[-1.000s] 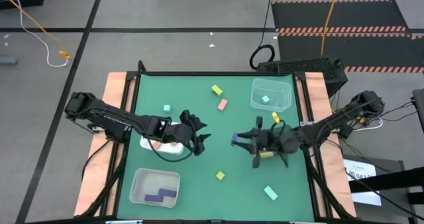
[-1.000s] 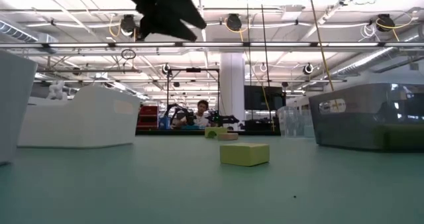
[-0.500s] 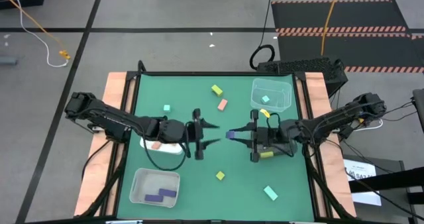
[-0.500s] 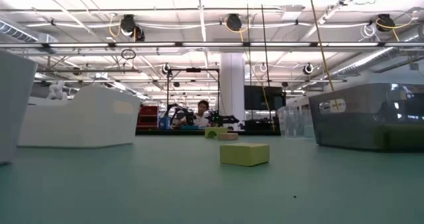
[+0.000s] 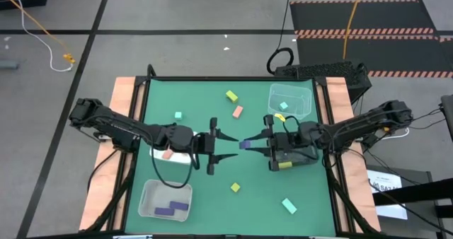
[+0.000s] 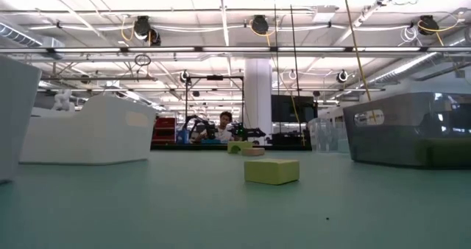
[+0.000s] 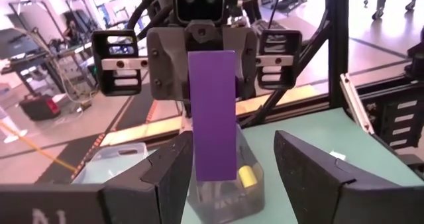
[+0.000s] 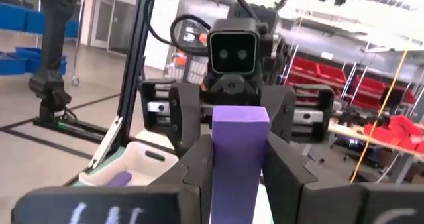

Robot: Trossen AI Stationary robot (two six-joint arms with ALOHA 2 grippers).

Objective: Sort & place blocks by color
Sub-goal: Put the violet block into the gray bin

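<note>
Mid-air handoff over table centre. Right gripper (image 5: 249, 145) pinching flat purple bar block (image 5: 244, 145) tight by one end, free end pointing at left gripper (image 5: 230, 145). Left fingers (image 7: 310, 177) standing spread, flanking the bar's free end, not touching it yet as far as the left wrist view is showing.

Risks, judging from here:
- Releasing right before left is clamped: bar dropping onto green mat (image 5: 205, 97), likely bouncing toward small yellow cube (image 5: 235, 187).
- Closing left off-centre: bar twisting in the right pinch, ending skewed or squirting out.
- Pushing in too far: fingertips clashing, both arms nose to nose with little clearance.
- Grabbing too near the tip: weak hold for the carry to whitish rectangular tray with purple blocks (image 5: 145, 200) at near left.

Other loose blocks still unsorted: yellow block (image 5: 231, 96), salmon pink block (image 5: 238, 112), small mint cube (image 5: 178, 115), mint block (image 5: 289, 206). Clear tub (image 5: 303, 94) at far right holding a mint piece.
</note>
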